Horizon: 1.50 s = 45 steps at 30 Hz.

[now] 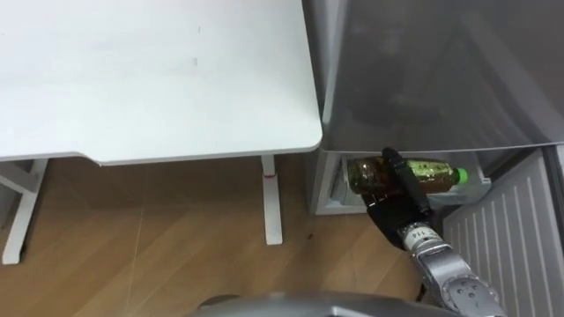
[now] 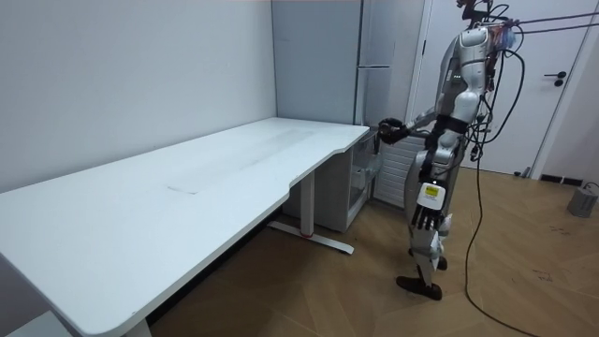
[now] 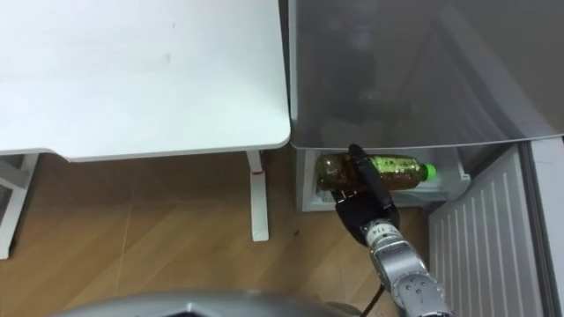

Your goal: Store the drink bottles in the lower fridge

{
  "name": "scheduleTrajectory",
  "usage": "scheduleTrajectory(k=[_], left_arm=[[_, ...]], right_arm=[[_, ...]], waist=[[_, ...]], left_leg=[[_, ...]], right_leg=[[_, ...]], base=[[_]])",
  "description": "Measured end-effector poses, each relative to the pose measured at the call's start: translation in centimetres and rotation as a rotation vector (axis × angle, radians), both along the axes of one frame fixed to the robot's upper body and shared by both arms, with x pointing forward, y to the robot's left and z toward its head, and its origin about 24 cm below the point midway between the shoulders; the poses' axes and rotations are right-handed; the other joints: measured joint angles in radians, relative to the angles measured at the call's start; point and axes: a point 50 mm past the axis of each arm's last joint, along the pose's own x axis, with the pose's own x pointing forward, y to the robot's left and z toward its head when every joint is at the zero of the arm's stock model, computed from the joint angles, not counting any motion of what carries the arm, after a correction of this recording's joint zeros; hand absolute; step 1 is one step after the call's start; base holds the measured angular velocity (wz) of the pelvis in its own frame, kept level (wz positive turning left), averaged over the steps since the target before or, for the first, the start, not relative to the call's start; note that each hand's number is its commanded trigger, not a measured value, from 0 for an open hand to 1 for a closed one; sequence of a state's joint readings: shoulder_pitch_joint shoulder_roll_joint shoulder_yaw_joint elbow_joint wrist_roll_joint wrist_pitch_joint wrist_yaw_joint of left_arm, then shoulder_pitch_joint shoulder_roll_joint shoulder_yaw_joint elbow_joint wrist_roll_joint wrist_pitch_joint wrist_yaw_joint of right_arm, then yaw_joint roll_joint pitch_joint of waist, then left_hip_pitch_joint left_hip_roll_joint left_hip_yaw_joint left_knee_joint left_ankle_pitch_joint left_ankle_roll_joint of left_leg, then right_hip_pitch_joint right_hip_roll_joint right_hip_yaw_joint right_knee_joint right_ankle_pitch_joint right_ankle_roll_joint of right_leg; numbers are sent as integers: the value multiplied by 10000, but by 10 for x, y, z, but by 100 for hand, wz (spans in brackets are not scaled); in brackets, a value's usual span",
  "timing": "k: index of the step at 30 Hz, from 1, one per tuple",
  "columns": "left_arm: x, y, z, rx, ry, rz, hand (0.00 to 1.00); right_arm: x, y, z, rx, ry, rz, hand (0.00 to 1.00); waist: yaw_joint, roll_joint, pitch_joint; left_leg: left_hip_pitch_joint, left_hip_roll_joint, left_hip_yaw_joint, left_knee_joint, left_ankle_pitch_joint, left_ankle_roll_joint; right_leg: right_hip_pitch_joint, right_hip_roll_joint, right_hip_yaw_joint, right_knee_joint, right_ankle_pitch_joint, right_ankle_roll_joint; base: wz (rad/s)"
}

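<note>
- Tea bottle (image 1: 434, 173) is held level at the lower fridge (image 1: 328, 189) opening, cap toward 3 o'clock.
- Right hand (image 1: 394, 210) fingers (image 1: 401, 172) are curled round its middle.
- Judged stiff, smooth and fairly heavy; a mid-body grip is advised.

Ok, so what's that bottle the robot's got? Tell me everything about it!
The bottle is clear plastic, filled with brownish-amber drink, with a yellowish label and a green cap. It lies on its side, cap toward the robot's right, in the mouth of the open lower fridge compartment. The right robot hand holds it, dark fingers curled over its middle. Whether it rests on a shelf can't be told.
</note>
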State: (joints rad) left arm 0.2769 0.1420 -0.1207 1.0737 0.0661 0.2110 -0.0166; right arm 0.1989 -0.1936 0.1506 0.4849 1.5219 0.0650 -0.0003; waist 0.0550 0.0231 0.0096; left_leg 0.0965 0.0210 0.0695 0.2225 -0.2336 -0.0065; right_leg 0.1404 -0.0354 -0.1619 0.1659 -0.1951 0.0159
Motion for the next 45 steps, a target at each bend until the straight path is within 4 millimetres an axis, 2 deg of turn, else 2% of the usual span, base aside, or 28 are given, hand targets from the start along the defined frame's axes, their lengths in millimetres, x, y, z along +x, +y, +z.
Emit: scheduleTrajectory(k=[4, 9, 15, 20, 23, 24, 27, 28, 32, 37, 39, 41, 43, 45], left_arm=[[-4, 0, 0, -155, 88, -92, 0], [-7, -2, 1, -541, 136, -38, 0], [3, 1, 3, -526, -391, -4, 0], [24, 15, 7, -123, -936, -244, 0], [42, 19, 7, 28, -1247, -401, 0], [45, 20, 7, 59, -1276, -447, 0], [59, 28, 10, 488, -1766, -452, 0], [69, 29, 12, 636, -2060, -447, 0], [96, 31, 16, 830, -2847, -185, 0], [109, 28, 18, 622, -3537, 574, 0], [111, 27, 18, 619, -3592, 809, 0], [115, 28, 18, 619, -3635, 879, 0], [118, 29, 19, 618, -3697, 917, 0], [119, 31, 20, 611, -3808, 1002, 0]], right_arm=[[-3, -11, -4, -128, 227, -475, 100], [3, -24, -6, -226, 414, -1114, 100], [22, -34, -1, -146, 130, -1742, 100], [46, -34, 3, 169, 18, -1868, 100], [59, -34, 4, 190, -199, -1817, 100], [62, -34, 4, 179, -229, -1803, 100], [77, -39, 11, 41, -530, -1767, 100], [84, -43, 16, -91, -778, -1727, 100], [99, -61, 29, -533, -1382, -1596, 100], [114, -68, 40, -570, -1635, -1670, 100], [118, -70, 43, -566, -1718, -1760, 100], [127, -72, 52, -589, -2100, -1764, 100], [131, -74, 57, -692, -2143, -1799, 100], [128, -79, 54, -962, -1586, -1893, 100]], waist=[[-118, 52, -14], [-242, 32, -15], [-243, -37, -17], [-271, -241, -64], [-353, -342, 22], [-365, -338, 26], [-386, -253, 65], [-367, -149, 101], [-282, -62, 130], [-217, -92, 167], [-213, -142, 200], [-182, -209, 285], [-177, -245, 317], [33, -265, 337]], left_leg=[[-50, -8, -84, 9, 3, -3], [-70, -27, -188, 5, 6, -4], [-297, -75, -330, 82, 26, 15], [-1103, -108, -424, 188, 215, 33], [-1611, -109, -429, 447, 279, 65], [-1733, -109, -428, 521, 281, 69], [-2392, -103, -445, 761, 320, 135], [-2726, -101, -448, 864, 354, 173], [-3567, -228, -459, 942, 705, 286], [-4299, -409, -502, 1208, 863, 342], [-4561, -496, -539, 1269, 939, 356], [-5266, -521, -531, 1717, 940, 353], [-5804, -520, -564, 2125, 909, 337], [-6192, -501, -590, 2458, 830, 289]], right_leg=[[0, -13, -139, 4, -26, -4], [7, -24, -193, -12, -34, -5], [-186, -75, -319, 21, -41, 3], [-944, -112, -357, 247, 3, -41], [-1415, -139, -366, 431, 103, -59], [-1505, -143, -360, 461, 128, -60], [-2155, -154, -338, 596, 220, -46], [-2464, -156, -335, 622, 303, -20], [-3410, -342, -383, 1154, 457, -31], [-4426, -613, -357, 1998, 233, 18], [-4814, -722, -348, 2348, 168, -13], [-5582, -828, -349, 2922, 19, -26], [-6092, -868, -360, 3336, -74, -59], [-6488, -872, -346, 3661, -144, -136]], base=[[10], [3], [7], [5], [0], [0], [0], [0], [7], [5], [8], [6], [8], [2]])
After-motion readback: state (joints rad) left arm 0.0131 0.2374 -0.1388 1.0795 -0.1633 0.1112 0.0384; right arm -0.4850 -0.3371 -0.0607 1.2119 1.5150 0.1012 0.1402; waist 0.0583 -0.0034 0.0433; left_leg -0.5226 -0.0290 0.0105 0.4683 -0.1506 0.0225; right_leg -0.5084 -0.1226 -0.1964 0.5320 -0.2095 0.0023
